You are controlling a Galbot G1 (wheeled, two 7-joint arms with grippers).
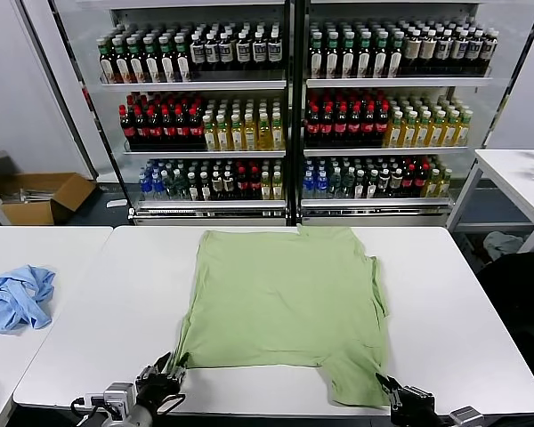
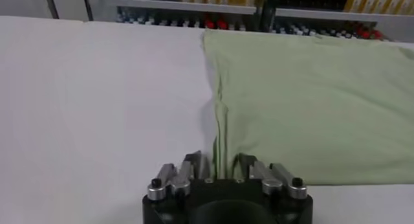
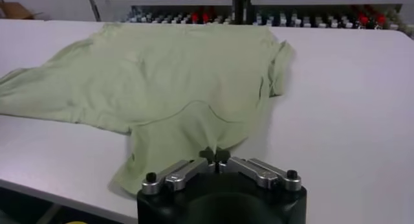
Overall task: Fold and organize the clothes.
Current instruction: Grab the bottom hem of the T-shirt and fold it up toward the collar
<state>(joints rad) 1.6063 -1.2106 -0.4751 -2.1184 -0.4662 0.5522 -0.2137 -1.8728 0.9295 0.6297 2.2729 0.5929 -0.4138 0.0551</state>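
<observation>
The light green T-shirt [image 1: 285,294] lies spread, plain side up, on the white table [image 1: 463,329]. My left gripper [image 1: 173,365] is at the shirt's near left corner. In the left wrist view the left gripper [image 2: 220,164] is open, with the shirt's folded edge [image 2: 223,141] running between its fingers. My right gripper [image 1: 388,384] is at the near right flap of the shirt. In the right wrist view the right gripper [image 3: 214,155] is shut, pinching the edge of that flap [image 3: 187,134]. The printed graphic is hidden.
A crumpled light blue garment [image 1: 18,298] lies on the separate table to the left. Glass-door fridges full of bottles [image 1: 289,107] stand behind the table. A cardboard box [image 1: 40,196] sits on the floor at far left. Another white table [image 1: 516,178] is at the right.
</observation>
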